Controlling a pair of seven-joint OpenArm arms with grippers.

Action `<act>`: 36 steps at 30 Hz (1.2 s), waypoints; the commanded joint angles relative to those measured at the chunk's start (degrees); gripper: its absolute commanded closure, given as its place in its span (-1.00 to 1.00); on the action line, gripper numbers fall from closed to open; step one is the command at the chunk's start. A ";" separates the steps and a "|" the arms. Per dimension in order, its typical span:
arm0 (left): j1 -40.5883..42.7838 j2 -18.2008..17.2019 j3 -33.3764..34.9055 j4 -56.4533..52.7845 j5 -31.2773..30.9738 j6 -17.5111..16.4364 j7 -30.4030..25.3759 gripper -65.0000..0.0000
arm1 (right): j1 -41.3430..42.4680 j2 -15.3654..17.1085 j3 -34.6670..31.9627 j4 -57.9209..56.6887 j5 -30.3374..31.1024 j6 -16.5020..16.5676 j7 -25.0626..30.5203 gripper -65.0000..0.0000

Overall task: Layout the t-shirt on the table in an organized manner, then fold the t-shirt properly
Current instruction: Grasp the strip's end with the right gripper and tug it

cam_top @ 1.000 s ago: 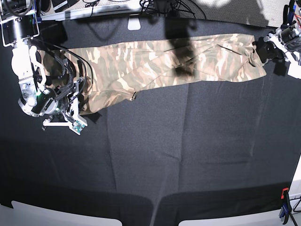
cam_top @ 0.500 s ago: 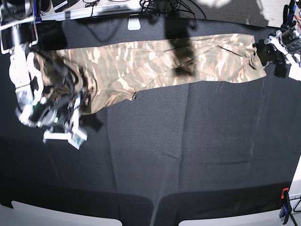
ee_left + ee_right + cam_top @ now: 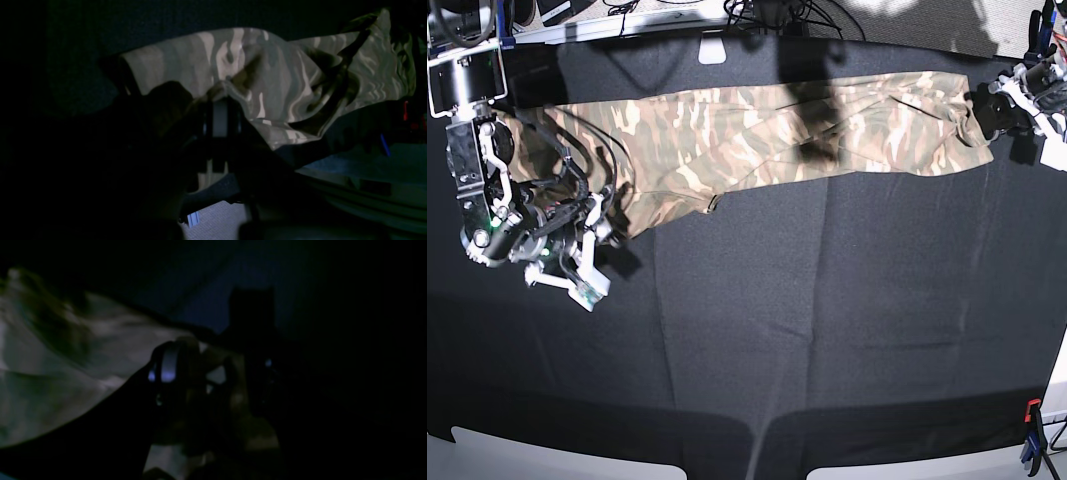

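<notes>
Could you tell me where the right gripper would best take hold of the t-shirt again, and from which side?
Probably the t-shirt's lower corner beside the right gripper, approached from the open table below. The shirt lies as a long band, its other end pinched by the left gripper, so the loose corner offers a free edge.

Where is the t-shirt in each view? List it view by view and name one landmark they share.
Base: the t-shirt lies stretched across the upper part of the picture, from arm to arm.
Left wrist: it fills the upper middle and right, bunched at the left gripper.
Right wrist: blurred pale cloth at the left.
Shared landmark: the black table under it.
</notes>
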 commanded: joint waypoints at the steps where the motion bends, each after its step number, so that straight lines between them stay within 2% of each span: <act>1: 0.02 -1.09 -0.59 0.85 -1.38 -0.20 -0.85 1.00 | 1.25 0.63 0.52 -0.46 0.28 0.28 0.79 0.18; 4: 0.02 -1.09 -0.59 0.85 -1.38 -0.20 -0.90 1.00 | 1.25 -0.02 0.52 -2.32 1.46 0.28 -3.78 0.19; 5: 0.02 -1.09 -0.59 0.85 -1.38 -0.20 -0.90 1.00 | 1.27 -0.24 0.52 -2.29 2.51 0.28 -5.99 0.25; 6: 0.02 -1.09 -0.59 0.85 -1.38 -0.20 -0.90 1.00 | 1.42 -0.48 0.52 -2.29 3.93 0.28 -7.78 0.43; 8: 0.02 -1.09 -0.59 0.85 -1.38 -0.20 -0.90 1.00 | 2.08 -0.79 0.52 -2.29 6.08 0.28 -10.38 1.00; 17: 0.02 -1.11 -0.59 0.85 -1.38 -0.20 -0.92 1.00 | 10.36 -0.79 0.52 -2.29 12.52 0.28 -11.69 1.00; 24: 0.00 -1.11 -0.59 0.85 -1.36 -0.20 -1.70 1.00 | 13.64 -0.81 0.52 -2.29 12.85 0.28 -11.87 1.00; 30: 0.02 -1.09 -0.59 0.85 -1.36 -0.20 -1.70 1.00 | 13.49 -0.81 0.52 -2.29 13.53 0.28 -17.40 1.00; 33: 0.02 -1.09 -0.59 0.85 -1.36 -0.20 -1.68 1.00 | 13.46 -0.81 0.52 -2.29 16.81 0.28 -17.73 0.70; 36: 0.02 -1.09 -0.59 0.85 -1.36 -0.20 -1.31 1.00 | 13.46 -0.81 0.52 -2.29 21.05 0.28 -18.82 0.65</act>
